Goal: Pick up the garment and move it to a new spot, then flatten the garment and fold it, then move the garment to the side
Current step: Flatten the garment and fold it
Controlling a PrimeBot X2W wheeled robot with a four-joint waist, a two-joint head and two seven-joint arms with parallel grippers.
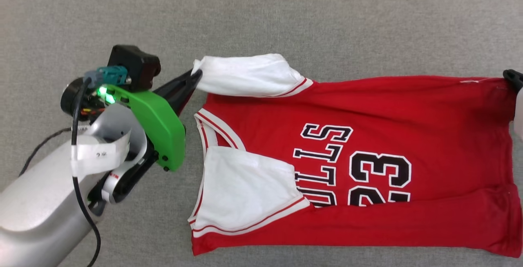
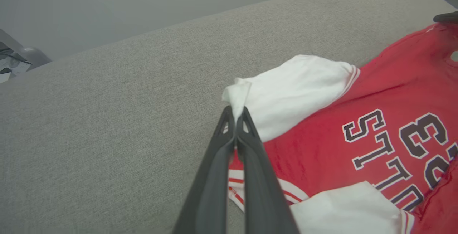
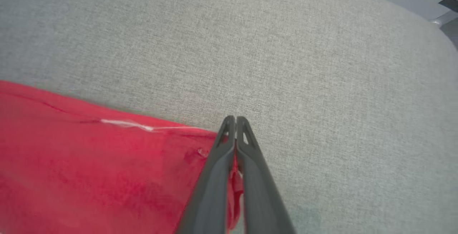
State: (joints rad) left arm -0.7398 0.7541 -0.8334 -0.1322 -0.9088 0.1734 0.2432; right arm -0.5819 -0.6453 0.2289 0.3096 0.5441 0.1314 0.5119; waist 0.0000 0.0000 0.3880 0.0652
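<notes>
Head view: the garment (image 1: pixel 408 107) lies spread chest-up across the grey fabric worktop (image 1: pixel 286 14), collar toward the robot's left and hem toward its right. Its nearer long edge is folded up over the body, hiding the lower part of the black-and-white lettering and the "23". The nearer white sleeve (image 1: pixel 245 189) is folded in over the chest. The farther white sleeve (image 1: pixel 249 75) stretches out leftward, and the left end effector (image 1: pixel 196 75) is closed on its tip. The right end effector (image 1: pixel 514 78) shows as a dark tip at the frame's right edge, touching the hem's far corner; its grip is hard to judge from here.

Left wrist view: the left end effector (image 2: pixel 235 114) has its two dark fingers pressed together with a pinch of white sleeve cloth (image 2: pixel 238 94) standing up between the tips. The rest of that sleeve and the red body (image 2: pixel 307 148) spread away to the right over the worktop (image 2: pixel 107 119). A dark tip, probably the right end effector (image 2: pixel 445 17), sits at the garment's far corner.

Right wrist view: the right end effector (image 3: pixel 235 121) is shut, with red cloth caught between its fingers just below the tips. It grips the garment (image 3: pixel 89 162) at the corner of the hem, beside a white line of stitching. Bare grey worktop (image 3: pixel 322 66) lies beyond.
</notes>
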